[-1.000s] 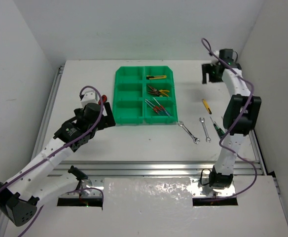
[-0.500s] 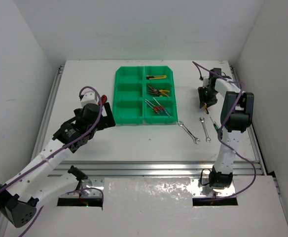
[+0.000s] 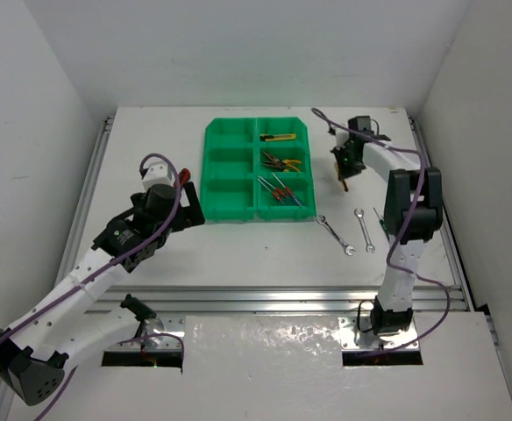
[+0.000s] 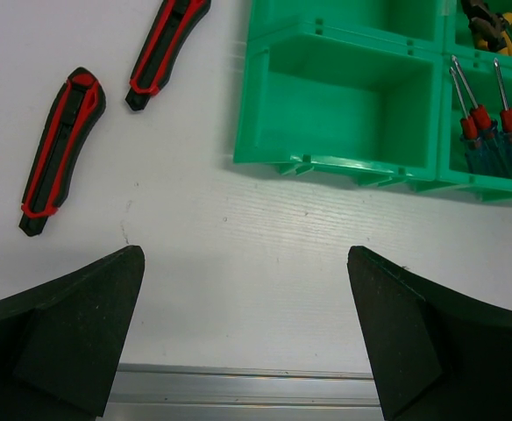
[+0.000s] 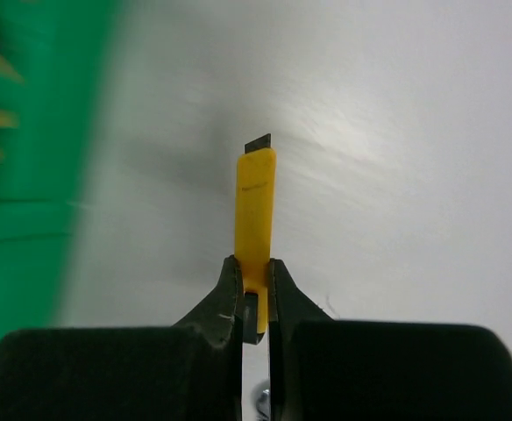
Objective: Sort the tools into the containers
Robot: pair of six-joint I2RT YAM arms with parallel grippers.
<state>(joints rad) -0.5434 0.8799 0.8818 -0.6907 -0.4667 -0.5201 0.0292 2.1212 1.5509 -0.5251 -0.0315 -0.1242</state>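
Stretches left arm forward, left gripper angled down, fingers spread wide. Folds right arm at the elbow, right gripper pinched tight on a yellow tool.

Left of the tray, two red-black knives lie clear of its wall; bare worktop lies on its near side. Right of its near corner lie two wrenches. Just right of the tray, the right gripper hangs, jaws pinching a yellow knife.
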